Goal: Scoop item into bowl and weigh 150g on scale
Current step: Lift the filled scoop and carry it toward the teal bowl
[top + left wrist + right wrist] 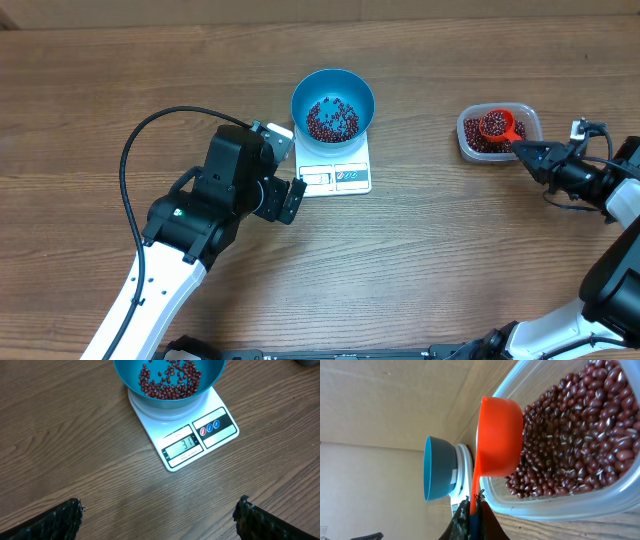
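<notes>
Left arm: it reached in from the near left edge of the tabletop (100, 100), with a black cable looping beside it.
Left end effector (287, 168): I saw it spread wide and holding nothing, just beside the near left corner of the scale. In its wrist view only the two dark fingertips (65, 520) showed at the bottom, with bare wood between them.
Scale (335, 177): the flat white scale lay around the middle of the tabletop, toward the far edge, with its display panel and buttons facing the near side. Through the left wrist camera I read 31 on the display (182, 444).
Bowl (310, 95): the bright blue bowl sat upright on the far part of the scale, overhanging the platform.
Beans in bowl (332, 120): a thin scatter of dark red beans covered the bottom, with blue showing between them.
Right end effector (525, 152): it was clamped narrow on the handle of the orange scoop (496, 126), toward the right edge of the tabletop.
Scoop: its cup was held above the tub, clear of the bean pile. I could see that it was loaded.
Tub (465, 140): the clear plastic tub stood well apart from the scale, toward the far right, and was heaped with beans (570, 435).
</notes>
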